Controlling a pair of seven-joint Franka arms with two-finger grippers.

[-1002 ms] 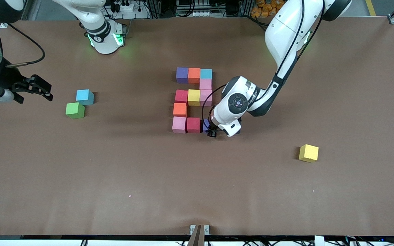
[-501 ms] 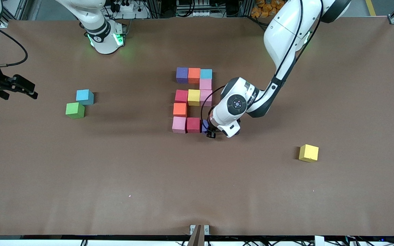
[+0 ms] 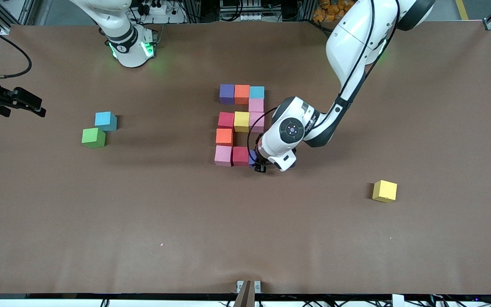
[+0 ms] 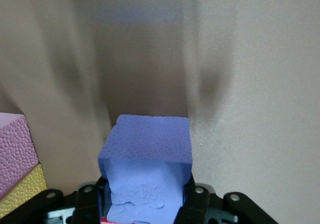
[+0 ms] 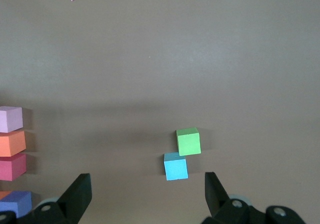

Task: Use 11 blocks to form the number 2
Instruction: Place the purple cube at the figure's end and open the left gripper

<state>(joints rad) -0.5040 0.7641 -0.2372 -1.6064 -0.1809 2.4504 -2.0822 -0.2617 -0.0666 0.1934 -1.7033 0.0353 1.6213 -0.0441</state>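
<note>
Ten blocks lie in a blocky figure mid-table: purple, orange and light blue farthest from the front camera, then pink, then red, yellow and pink, then orange, then pink and red. My left gripper is shut on a second purple block, low beside that last red block and mostly hidden under the wrist in the front view. My right gripper hangs open and empty over the right arm's end of the table.
A loose light blue cube and a green cube sit together toward the right arm's end. Both also show in the right wrist view, the green cube beside the blue one. A loose yellow cube lies toward the left arm's end.
The left gripper has carried the purple block a little closer to the red block. The right gripper has drawn back toward its end of the table.
</note>
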